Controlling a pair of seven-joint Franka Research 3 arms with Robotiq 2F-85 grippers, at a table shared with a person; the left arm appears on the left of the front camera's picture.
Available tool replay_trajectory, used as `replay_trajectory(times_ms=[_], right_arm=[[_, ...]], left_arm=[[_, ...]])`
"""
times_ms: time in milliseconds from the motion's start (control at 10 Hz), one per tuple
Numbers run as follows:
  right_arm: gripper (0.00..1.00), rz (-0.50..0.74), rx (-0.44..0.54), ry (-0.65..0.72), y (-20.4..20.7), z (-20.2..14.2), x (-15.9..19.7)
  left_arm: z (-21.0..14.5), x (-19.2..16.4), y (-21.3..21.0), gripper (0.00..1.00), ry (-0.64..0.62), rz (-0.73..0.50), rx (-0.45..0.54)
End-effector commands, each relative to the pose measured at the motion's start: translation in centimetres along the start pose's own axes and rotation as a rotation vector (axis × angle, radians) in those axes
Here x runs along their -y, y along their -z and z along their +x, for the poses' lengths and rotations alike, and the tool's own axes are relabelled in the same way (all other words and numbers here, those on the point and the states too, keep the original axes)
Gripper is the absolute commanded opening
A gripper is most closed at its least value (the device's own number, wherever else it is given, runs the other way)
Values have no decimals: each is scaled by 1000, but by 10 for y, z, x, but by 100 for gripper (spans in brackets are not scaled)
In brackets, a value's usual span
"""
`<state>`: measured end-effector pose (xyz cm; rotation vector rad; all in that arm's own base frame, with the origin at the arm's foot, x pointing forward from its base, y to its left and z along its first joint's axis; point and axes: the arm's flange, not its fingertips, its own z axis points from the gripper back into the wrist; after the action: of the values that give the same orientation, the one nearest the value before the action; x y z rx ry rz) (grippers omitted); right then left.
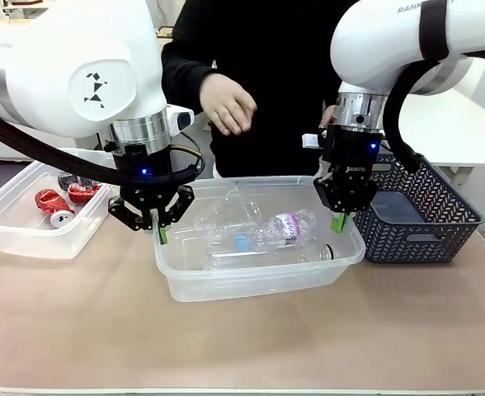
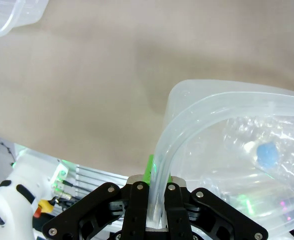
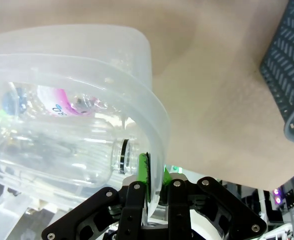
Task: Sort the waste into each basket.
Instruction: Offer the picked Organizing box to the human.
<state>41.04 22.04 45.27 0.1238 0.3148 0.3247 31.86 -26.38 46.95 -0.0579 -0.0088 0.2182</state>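
Note:
A clear basket sits mid-table and holds clear plastic bottles, one with a pink label and one with a blue cap. My left gripper is shut on the left rim of this basket, its jaws pinching the rolled edge. On the opposite side, my right gripper is shut on the right rim. A second clear basket at the left holds crushed red cans. Whether the middle basket rests on the table or hangs just above it I cannot tell.
A dark grey lattice basket stands close to the right of the middle basket, and its corner is near my right gripper. A person in black stands at the far side with a hand hovering above the table. Bare tan tabletop lies in front.

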Motion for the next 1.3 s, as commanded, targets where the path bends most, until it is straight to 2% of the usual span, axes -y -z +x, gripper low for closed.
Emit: replay_trajectory(times_ms=[0, 700, 800, 1000, 1200], right_arm=[[5, -4, 5, -1, -4, 0, -4], [5, 0, 0, 0, 0, 0, 0], [5, 9, 14, 12, -19, 25, -8], [5, 65, 40, -1, -60, 73, -13], [5, 113, 35, 21, -75, 96, -15]], left_arm=[[-1, -1, 0, 4, -20, -5, 1], [0, 0, 0, 4, 0, 0, 0], [37, 4, -7, 4, 50, -2, -7], [115, 11, -17, 4, 49, 9, 15], [171, 14, -6, 4, 65, -36, -9]])
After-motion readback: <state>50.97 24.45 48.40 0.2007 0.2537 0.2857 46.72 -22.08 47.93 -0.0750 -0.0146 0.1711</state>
